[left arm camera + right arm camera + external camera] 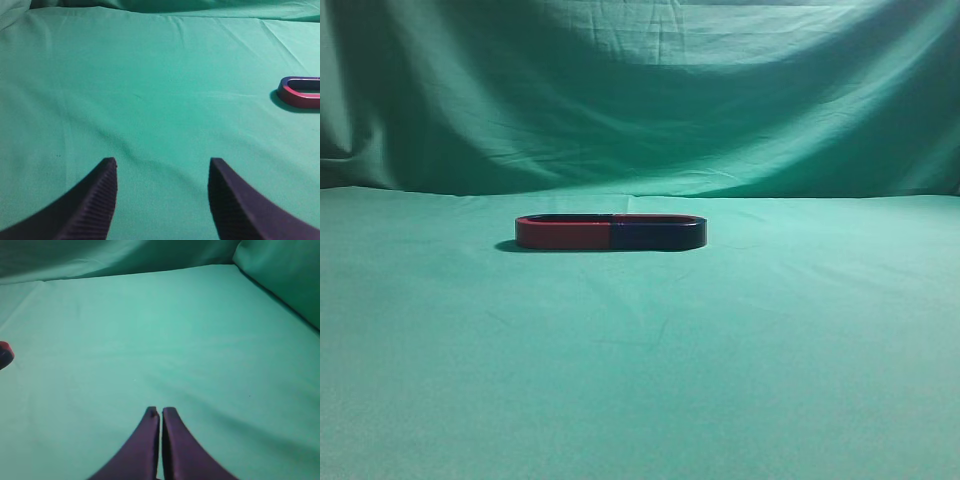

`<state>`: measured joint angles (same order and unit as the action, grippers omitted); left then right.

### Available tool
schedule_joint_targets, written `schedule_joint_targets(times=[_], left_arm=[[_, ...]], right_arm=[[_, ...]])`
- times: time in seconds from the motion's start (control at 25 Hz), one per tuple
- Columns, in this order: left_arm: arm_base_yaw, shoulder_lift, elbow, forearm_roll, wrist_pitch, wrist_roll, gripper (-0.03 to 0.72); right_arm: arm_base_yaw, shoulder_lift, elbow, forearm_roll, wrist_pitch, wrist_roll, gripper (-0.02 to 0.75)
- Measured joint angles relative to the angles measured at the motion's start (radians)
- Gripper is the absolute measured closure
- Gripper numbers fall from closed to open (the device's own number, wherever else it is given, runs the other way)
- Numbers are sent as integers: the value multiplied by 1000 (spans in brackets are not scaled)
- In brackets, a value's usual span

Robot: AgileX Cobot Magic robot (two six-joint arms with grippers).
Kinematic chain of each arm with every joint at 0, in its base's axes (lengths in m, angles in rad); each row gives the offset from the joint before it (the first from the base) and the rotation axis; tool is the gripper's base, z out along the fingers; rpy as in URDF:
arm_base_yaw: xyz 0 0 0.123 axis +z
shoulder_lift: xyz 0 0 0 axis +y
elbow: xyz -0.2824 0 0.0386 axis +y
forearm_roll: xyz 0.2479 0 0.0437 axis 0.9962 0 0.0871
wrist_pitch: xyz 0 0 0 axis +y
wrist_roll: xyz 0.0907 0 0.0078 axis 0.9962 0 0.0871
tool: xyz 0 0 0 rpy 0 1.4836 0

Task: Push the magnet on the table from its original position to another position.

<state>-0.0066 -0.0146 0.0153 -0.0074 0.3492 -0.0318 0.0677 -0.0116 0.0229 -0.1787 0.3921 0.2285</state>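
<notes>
Navy magnet (658,236) touching red magnet (563,234), green table (640,380)

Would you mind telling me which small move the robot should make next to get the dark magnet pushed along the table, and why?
Probably ease the right gripper leftward toward the dark magnet. That gripper is shut, suited to pushing, and the magnet's end shows only at the left edge of its view, untouched. The left gripper is open and nearer the red magnet joined to it.

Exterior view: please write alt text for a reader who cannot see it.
A low oval ring, formed by a red U-shaped magnet on the left touching a dark navy U-shaped magnet on the right, lies on a green cloth-covered table. No robot hand is visible.
</notes>
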Motion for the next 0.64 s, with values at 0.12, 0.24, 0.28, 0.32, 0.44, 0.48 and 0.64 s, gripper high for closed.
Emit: schedule_joint_targets(times=[0.12, 0.24, 0.28, 0.32, 0.44, 0.48, 0.64], left_arm=[[0, 0, 0, 0, 0, 0, 316], [0, 0, 0, 0, 0, 0, 316], [0, 0, 0, 0, 0, 0, 316], [0, 0, 0, 0, 0, 0, 316], [0, 0, 0, 0, 0, 0, 316], [0, 0, 0, 0, 0, 0, 316], [0, 0, 0, 2, 0, 0, 316]], right_arm=[[0, 0, 0, 2, 0, 0, 738], [0, 0, 0, 2, 0, 0, 738], [0, 0, 0, 2, 0, 0, 738], [0, 0, 0, 2, 0, 0, 738], [0, 0, 0, 2, 0, 0, 738], [0, 0, 0, 2, 0, 0, 738], [0, 0, 0, 2, 0, 0, 738]])
